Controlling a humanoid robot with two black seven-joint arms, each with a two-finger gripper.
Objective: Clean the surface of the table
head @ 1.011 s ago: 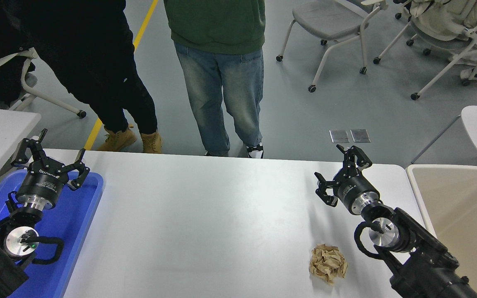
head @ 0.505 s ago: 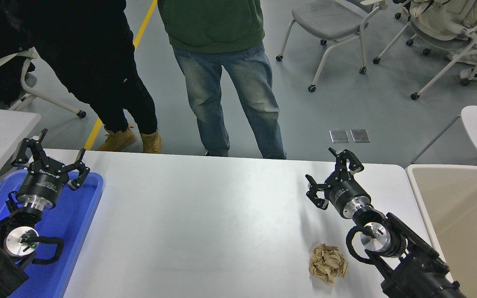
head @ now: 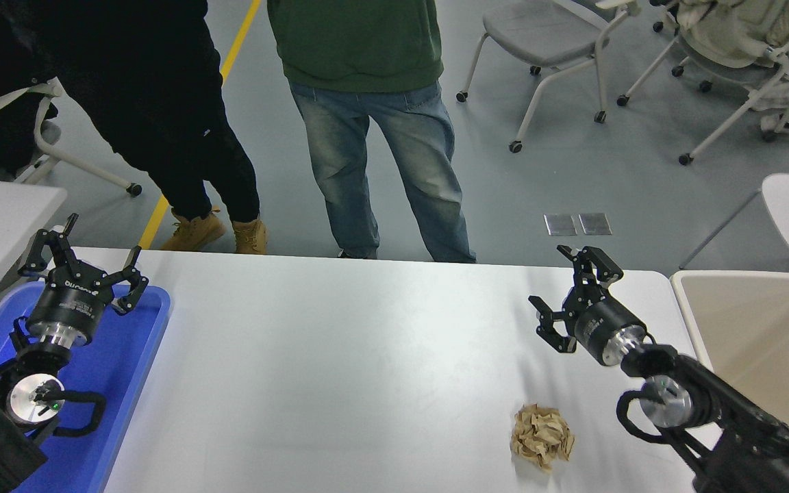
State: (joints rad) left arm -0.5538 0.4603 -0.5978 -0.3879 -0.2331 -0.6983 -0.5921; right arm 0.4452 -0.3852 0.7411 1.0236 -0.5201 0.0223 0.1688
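Grey floor runs behind the table, whose white top fills the middle of the view from the blue tray at its left end to the beige bin just past its right end. On the table, near the front right, lies a crumpled brown paper ball, touching nothing else. The right gripper hangs above the table beyond the ball and well apart from it, its fingers spread wide and holding nothing. The left gripper sits over the tray's far end, fingers likewise spread wide and empty. Two people stand at the far edge: one in black trousers and tan boots, one in a green top and jeans. Wheeled chairs stand further back on the right.
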